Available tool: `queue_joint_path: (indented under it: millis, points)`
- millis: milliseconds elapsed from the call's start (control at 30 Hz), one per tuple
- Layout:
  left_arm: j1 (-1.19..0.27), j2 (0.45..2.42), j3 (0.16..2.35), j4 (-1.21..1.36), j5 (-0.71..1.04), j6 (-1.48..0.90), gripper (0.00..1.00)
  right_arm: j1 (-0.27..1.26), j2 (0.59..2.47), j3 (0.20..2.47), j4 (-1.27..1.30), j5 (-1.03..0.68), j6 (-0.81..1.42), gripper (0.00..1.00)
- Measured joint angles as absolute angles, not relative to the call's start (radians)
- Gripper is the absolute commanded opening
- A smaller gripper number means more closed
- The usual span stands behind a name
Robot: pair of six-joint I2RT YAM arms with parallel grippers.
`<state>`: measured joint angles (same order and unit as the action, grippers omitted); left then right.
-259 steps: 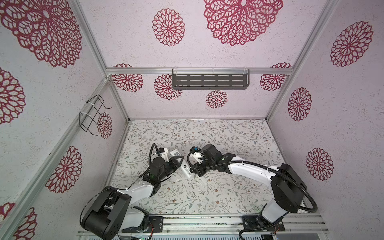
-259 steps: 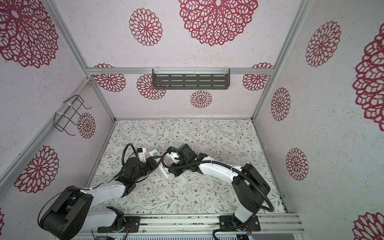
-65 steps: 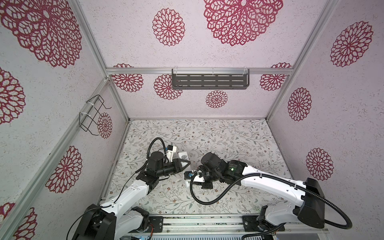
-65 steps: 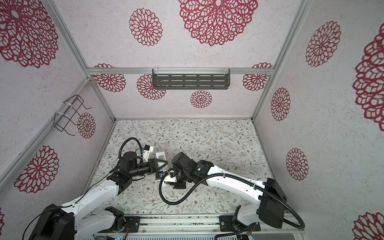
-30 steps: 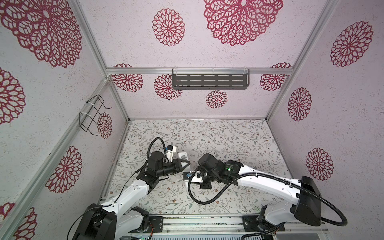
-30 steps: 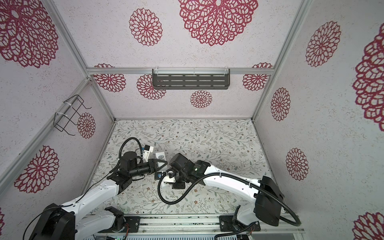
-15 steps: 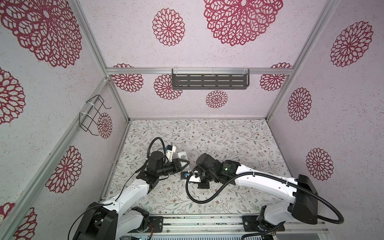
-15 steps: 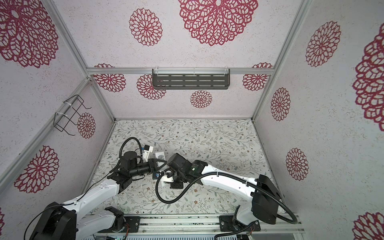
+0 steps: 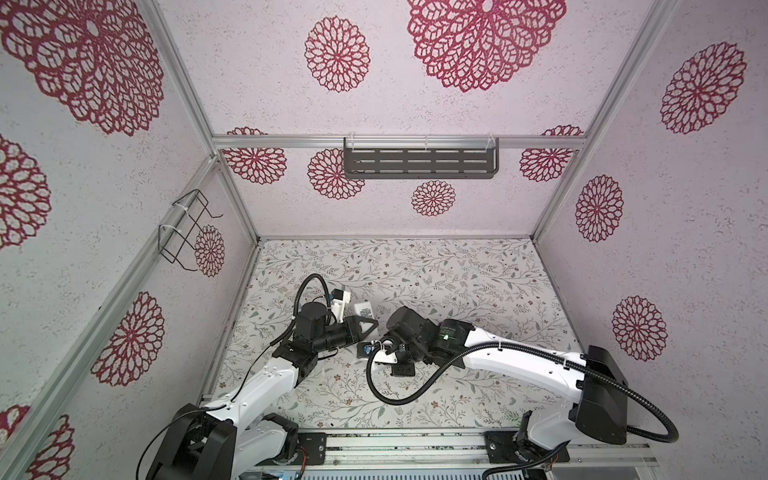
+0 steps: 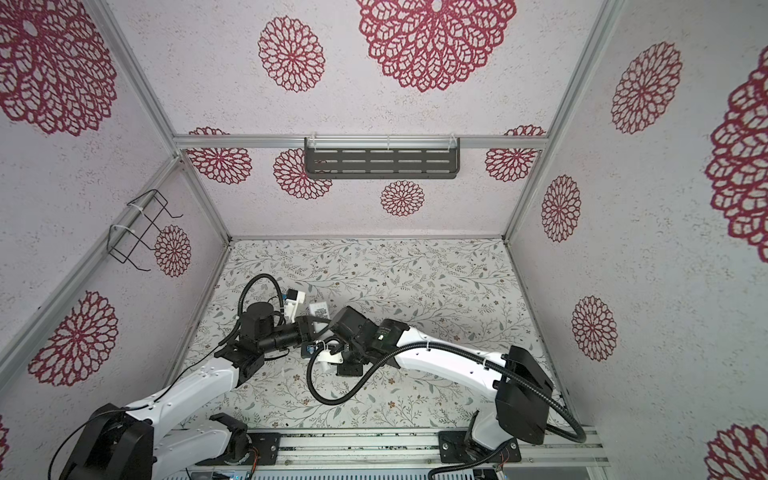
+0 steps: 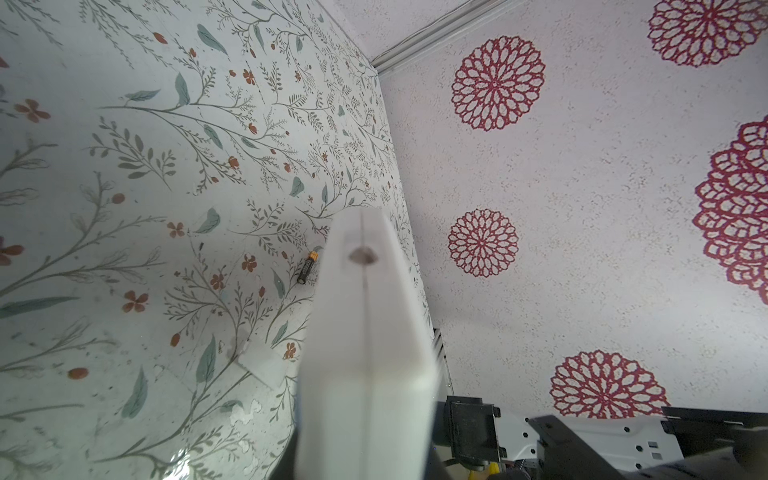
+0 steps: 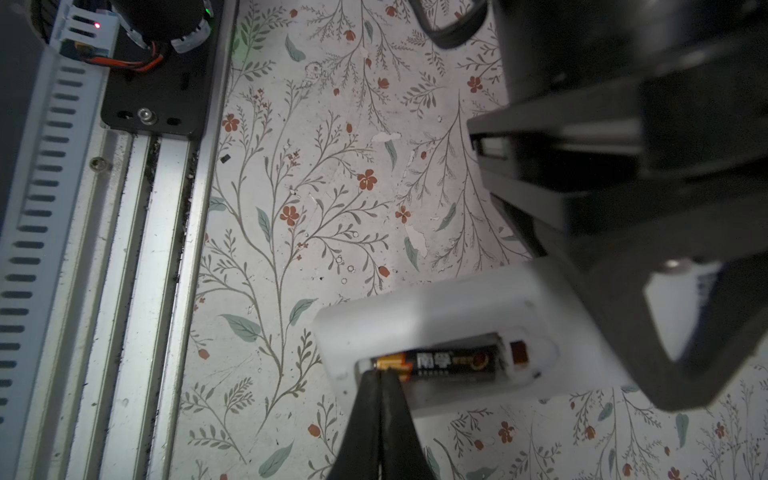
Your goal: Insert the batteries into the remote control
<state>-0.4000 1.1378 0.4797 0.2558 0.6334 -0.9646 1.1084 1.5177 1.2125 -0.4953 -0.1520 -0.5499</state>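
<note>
R gripper (image 12: 380, 382) tips shut, empty, touching gold end of battery (image 12: 449, 360) lying lengthwise in bay of remote control (image 12: 436, 316). L gripper (image 9: 362, 327) clamped on remote control. 2nd battery (image 11: 306, 269) loose on table (image 11: 124, 208), apart.

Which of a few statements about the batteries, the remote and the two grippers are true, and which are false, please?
1. A battery lies in the remote control's open compartment. True.
2. The right gripper is wide open. False: it is shut, tips at that battery's gold end.
3. A second battery lies loose on the table. True.
4. The remote control lies untouched on the table. False: the left gripper holds it.
</note>
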Motion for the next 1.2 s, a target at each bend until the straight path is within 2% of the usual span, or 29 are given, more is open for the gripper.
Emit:
queue_joint_path:
  millis: [433, 633, 900, 967, 1100, 1200]
  points:
    - [-0.400, 1.138, 0.480, 0.259, 0.625, -0.962, 0.00, 1.115, 1.518, 1.213, -0.497, -0.113, -0.548, 0.02]
    - [-0.399, 1.138, 0.479, 0.255, 0.636, -0.962, 0.00, 1.109, 1.517, 1.213, -0.469, -0.044, -0.540, 0.01]
    - [-0.399, 1.138, 0.479, 0.256, 0.644, -0.965, 0.00, 1.109, 1.516, 1.213, -0.440, -0.019, -0.529, 0.01]
    - [-0.399, 1.137, 0.478, 0.256, 0.646, -0.969, 0.00, 1.109, 1.514, 1.213, -0.441, -0.020, -0.521, 0.03]
    - [-0.400, 1.132, 0.478, 0.256, 0.651, -0.975, 0.00, 1.109, 1.503, 1.211, -0.439, -0.004, -0.464, 0.17]
    - [-0.401, 1.119, 0.477, 0.257, 0.641, -0.976, 0.00, 1.108, 1.499, 1.214, -0.443, 0.009, -0.404, 0.21]
